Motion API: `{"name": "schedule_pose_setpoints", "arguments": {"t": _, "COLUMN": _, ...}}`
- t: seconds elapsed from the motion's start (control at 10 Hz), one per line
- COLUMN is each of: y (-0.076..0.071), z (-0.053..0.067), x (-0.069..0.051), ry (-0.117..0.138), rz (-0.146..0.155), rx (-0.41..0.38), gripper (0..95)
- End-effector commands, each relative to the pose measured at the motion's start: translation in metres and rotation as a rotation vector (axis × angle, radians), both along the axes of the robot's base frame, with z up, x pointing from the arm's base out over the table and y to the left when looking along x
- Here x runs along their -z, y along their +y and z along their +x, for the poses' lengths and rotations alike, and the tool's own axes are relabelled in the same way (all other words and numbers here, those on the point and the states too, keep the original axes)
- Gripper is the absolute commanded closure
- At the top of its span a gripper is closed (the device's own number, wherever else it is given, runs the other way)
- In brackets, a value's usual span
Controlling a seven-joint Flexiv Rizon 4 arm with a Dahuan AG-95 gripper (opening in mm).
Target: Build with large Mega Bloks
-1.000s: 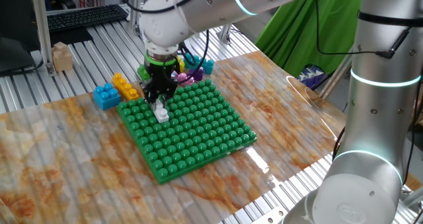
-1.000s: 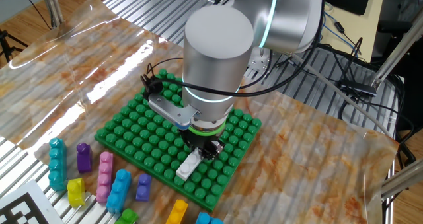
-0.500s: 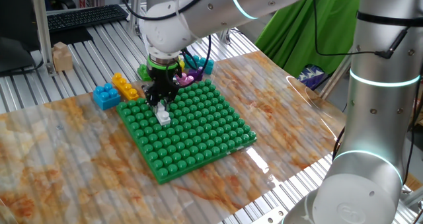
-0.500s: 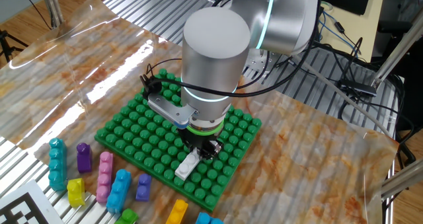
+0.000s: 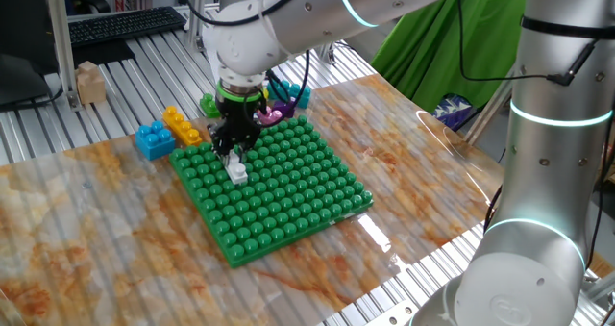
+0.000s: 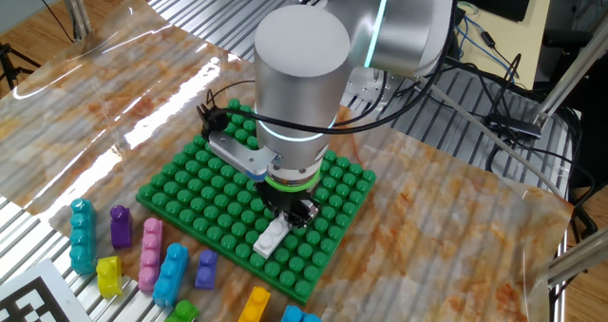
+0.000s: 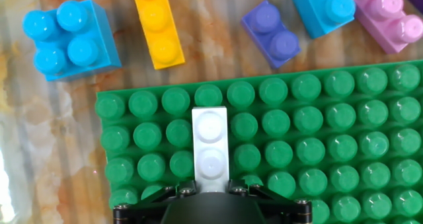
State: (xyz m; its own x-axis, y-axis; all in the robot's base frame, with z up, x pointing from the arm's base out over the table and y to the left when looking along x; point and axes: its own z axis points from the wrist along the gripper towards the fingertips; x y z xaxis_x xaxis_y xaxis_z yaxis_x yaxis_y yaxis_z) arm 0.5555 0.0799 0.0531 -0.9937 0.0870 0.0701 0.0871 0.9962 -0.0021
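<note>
A white Mega Blok [image 5: 235, 170] lies on the green studded baseplate [image 5: 288, 191], near its left edge. My gripper [image 5: 233, 151] stands over one end of the blok, with the fingers close against its two sides. In the hand view the white blok [image 7: 210, 145] shows two studs ahead of the gripper [image 7: 211, 184], and its rest is hidden under the hand. It also shows in the other fixed view [image 6: 269, 238] below the gripper [image 6: 285, 222]. Loose bloks lie off the plate: a blue one [image 7: 71, 37], a yellow-orange one [image 7: 157, 26], a purple one [image 7: 270, 34] and a pink one [image 7: 383, 16].
More loose bloks lie in a row beside the plate: teal [image 6: 83, 235], purple [image 6: 120, 225], pink [image 6: 151, 255], blue [image 6: 172, 273]. A keyboard [image 5: 125, 23] and a small cardboard box [image 5: 91, 81] sit at the back. A green cloth [image 5: 452, 47] hangs at the right.
The arm has shifted slightly sideways and the hand sits a little lower. The white blok has moved slightly with the hand.
</note>
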Motion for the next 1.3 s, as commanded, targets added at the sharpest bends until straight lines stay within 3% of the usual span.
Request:
{"name": "schedule_pose_setpoints", "arguments": {"t": 0.1, "y": 0.002, "z": -0.002, "x": 0.003, "ry": -0.008, "rz": -0.003, "rx": -0.008, "gripper": 95.0}}
{"name": "schedule_pose_setpoints", "arguments": {"t": 0.4, "y": 0.003, "z": -0.004, "x": 0.008, "ry": -0.018, "rz": -0.016, "rx": -0.013, "gripper": 95.0}}
{"name": "schedule_pose_setpoints", "arguments": {"t": 0.8, "y": 0.005, "z": -0.009, "x": 0.023, "ry": -0.053, "rz": -0.029, "rx": -0.012, "gripper": 95.0}}
{"name": "schedule_pose_setpoints", "arguments": {"t": 0.9, "y": 0.007, "z": -0.012, "x": 0.032, "ry": -0.071, "rz": -0.029, "rx": -0.006, "gripper": 95.0}}
{"name": "schedule_pose_setpoints", "arguments": {"t": 1.1, "y": 0.007, "z": -0.013, "x": 0.035, "ry": -0.071, "rz": -0.025, "rx": -0.004, "gripper": 95.0}}
{"name": "schedule_pose_setpoints", "arguments": {"t": 1.3, "y": 0.007, "z": -0.012, "x": 0.033, "ry": -0.054, "rz": -0.024, "rx": 0.0, "gripper": 95.0}}
